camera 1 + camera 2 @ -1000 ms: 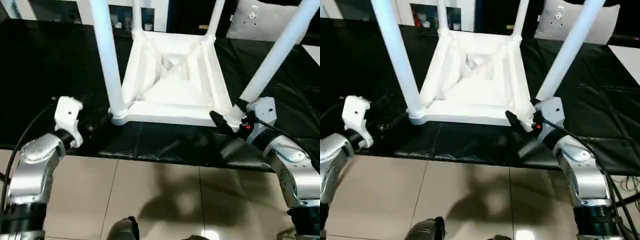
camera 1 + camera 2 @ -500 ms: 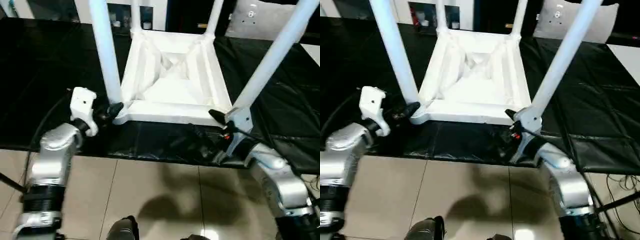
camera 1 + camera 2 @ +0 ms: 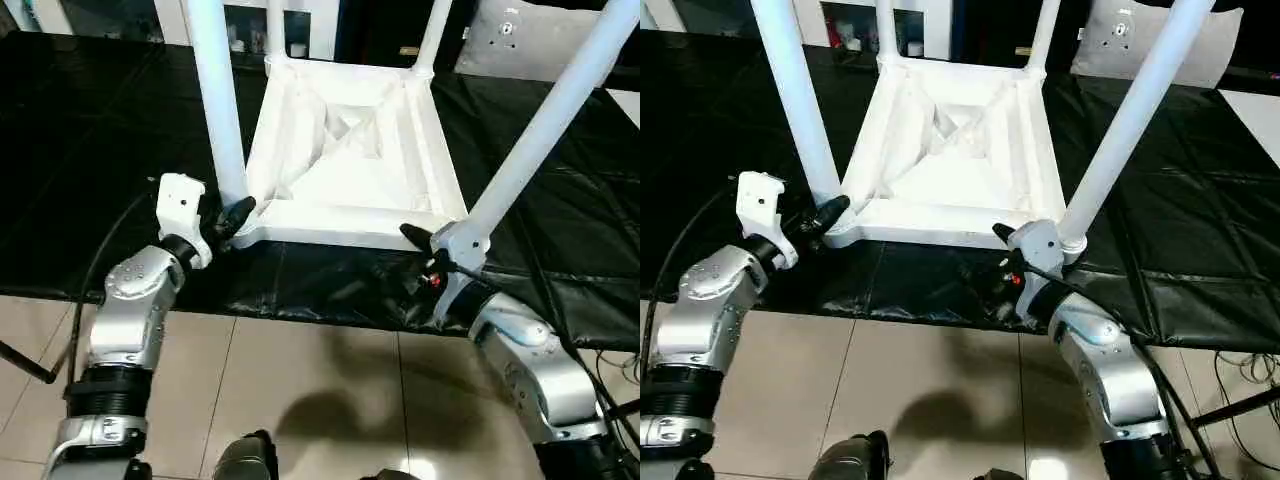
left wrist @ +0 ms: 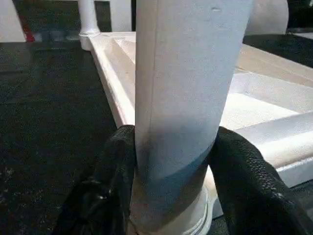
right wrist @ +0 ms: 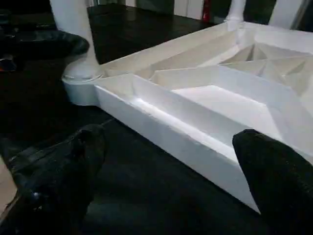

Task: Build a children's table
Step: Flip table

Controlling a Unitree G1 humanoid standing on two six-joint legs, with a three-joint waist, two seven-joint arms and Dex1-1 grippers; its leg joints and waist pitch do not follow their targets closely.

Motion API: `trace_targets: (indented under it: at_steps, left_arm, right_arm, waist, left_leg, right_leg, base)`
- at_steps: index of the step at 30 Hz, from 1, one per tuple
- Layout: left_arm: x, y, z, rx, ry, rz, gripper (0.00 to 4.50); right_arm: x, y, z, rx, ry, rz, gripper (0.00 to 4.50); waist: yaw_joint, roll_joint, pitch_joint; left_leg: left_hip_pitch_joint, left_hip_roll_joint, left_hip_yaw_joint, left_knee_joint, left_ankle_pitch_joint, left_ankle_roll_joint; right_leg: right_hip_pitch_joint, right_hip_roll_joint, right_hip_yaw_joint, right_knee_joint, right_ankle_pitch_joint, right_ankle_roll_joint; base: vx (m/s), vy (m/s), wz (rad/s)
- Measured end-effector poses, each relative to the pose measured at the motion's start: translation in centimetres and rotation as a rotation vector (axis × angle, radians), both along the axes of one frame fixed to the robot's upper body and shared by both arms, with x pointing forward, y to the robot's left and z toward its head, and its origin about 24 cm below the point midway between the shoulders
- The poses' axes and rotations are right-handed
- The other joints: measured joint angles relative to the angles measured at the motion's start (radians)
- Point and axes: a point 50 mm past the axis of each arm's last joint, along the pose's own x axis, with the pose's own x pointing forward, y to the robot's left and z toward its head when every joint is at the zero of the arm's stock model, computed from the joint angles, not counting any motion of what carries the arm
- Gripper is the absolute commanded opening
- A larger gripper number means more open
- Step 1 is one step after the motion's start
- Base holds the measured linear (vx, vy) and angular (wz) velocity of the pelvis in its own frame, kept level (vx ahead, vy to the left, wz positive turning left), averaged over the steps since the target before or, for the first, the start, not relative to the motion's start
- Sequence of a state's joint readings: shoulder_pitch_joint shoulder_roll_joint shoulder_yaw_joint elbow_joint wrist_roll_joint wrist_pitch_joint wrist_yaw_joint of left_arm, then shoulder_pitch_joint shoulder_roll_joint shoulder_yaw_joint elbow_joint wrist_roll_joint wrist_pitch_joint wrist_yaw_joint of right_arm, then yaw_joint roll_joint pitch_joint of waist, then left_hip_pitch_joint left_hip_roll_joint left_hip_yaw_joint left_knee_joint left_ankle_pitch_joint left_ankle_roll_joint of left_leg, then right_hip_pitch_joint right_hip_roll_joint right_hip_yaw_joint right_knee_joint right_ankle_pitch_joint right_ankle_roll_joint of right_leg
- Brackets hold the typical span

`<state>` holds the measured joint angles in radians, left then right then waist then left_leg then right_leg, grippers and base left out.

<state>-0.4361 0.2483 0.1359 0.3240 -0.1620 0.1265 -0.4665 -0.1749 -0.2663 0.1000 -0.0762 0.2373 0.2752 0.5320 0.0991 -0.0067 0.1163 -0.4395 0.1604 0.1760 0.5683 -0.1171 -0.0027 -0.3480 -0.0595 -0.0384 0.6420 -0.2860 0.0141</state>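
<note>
We keep the children's table (image 3: pixel 350 150) upside down on the black worktop (image 3: pixel 90 150), our left gripper (image 4: pixel 171 196) pinching its near-left leg (image 4: pixel 188 88) for tightening, our right gripper (image 5: pixel 171 176) spread near the front rim.

I see a white table (image 3: pixel 345 150) lying upside down, its ribbed underside the same plain white as its four legs (image 3: pixel 218 100). Under it my work table (image 3: pixel 90 150) is covered in glossy black sheeting with pale creases. My forearms (image 3: pixel 135 310) are brushed silver with black ribbed cuffs, white wrist brackets and black textured fingers (image 4: pixel 244 181). The floor (image 3: pixel 300 400) is beige tile with darker grout lines
</note>
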Motion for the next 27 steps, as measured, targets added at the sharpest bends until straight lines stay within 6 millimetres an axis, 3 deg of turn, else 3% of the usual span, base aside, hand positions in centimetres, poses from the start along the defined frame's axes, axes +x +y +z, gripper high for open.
trace_targets:
  at_steps: [11,17,27]
  left_arm:
    - [-1.2,-1.4,-0.5,-0.289,0.072,0.093,2.0]
    - [-1.7,-2.2,-0.7,-0.505,0.14,0.086,2.0]
    - [-2.4,-2.6,-0.6,-0.541,0.189,0.064,2.0]
  right_arm:
    - [0.0,0.1,-0.5,0.054,0.038,-0.084,4.5]
    - [0.7,-0.6,0.3,0.097,0.03,-0.155,4.5]
    - [1.9,-1.0,0.9,0.224,0.076,-0.253,4.5]
  waist:
    - [-0.008,0.004,-0.001]
    - [-0.01,0.004,-0.002]
    - [-0.009,0.002,-0.003]
  left_leg:
    - [0.0,0.0,0.003,-0.005,0.0,0.0]
    - [0.001,0.0,0.004,-0.005,0.0,0.001]
    - [0.001,0.0,0.004,-0.005,0.0,0.001]
  right_leg:
    - [0.0,0.0,0.002,-0.005,0.001,0.0]
    - [0.0,0.0,0.002,-0.007,0.001,0.0]
    - [0.001,0.0,0.002,-0.009,0.003,0.004]
  base:
    - [0.0,0.0,0.0]
    - [0.0,0.0,0.0]
    - [0.0,0.0,0.0]
